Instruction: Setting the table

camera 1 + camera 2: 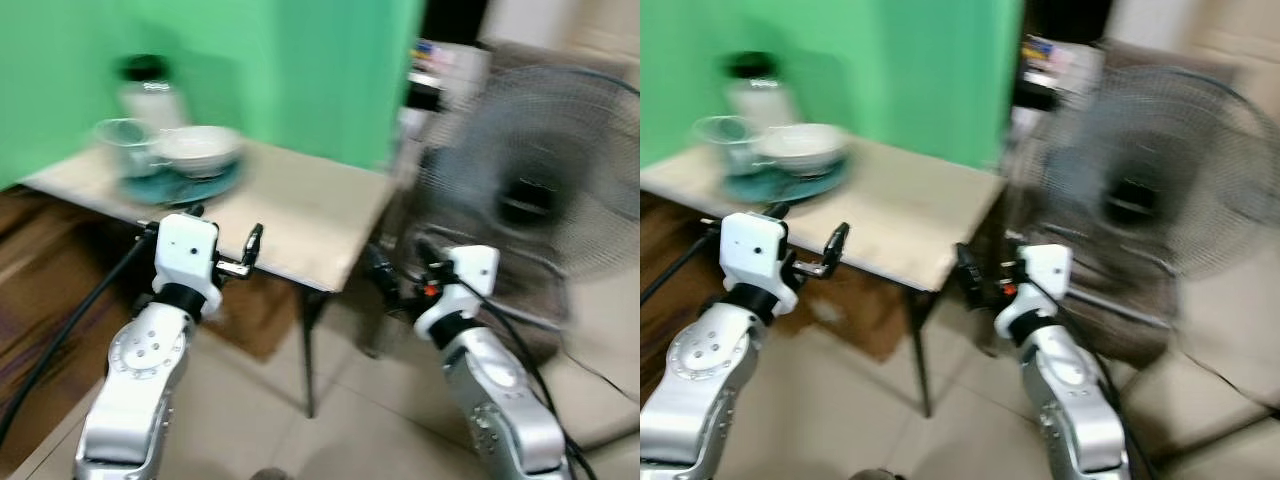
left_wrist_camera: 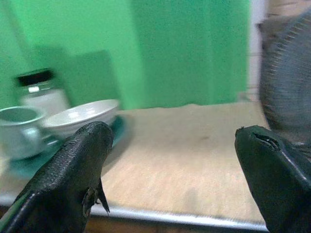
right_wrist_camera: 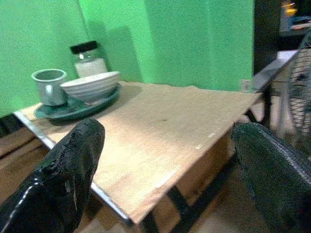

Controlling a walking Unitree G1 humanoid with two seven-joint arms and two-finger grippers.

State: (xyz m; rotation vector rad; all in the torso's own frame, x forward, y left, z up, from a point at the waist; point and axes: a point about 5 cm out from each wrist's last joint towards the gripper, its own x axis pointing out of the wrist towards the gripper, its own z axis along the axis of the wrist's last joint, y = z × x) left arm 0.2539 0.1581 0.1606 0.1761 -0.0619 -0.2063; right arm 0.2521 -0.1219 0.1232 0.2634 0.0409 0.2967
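White bowl [image 3: 91, 85], mug [image 3: 49, 86], teal plate [image 3: 58, 111]: stacked at table's [image 3: 160, 131] far corner by jar [image 3: 89, 59]. Left gripper [image 2: 170, 170], right gripper [image 3: 165, 165]: spread, empty, short of edge. Risk: blurred approach, knocking stack.

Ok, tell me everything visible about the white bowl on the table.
The white bowl is shallow and ribbed, looks ceramic, and stands upright, apparently empty, on a teal plate at the table's far corner. A pale mug shares the plate beside it; a black-lidded jar stands behind. Neither gripper touches it.
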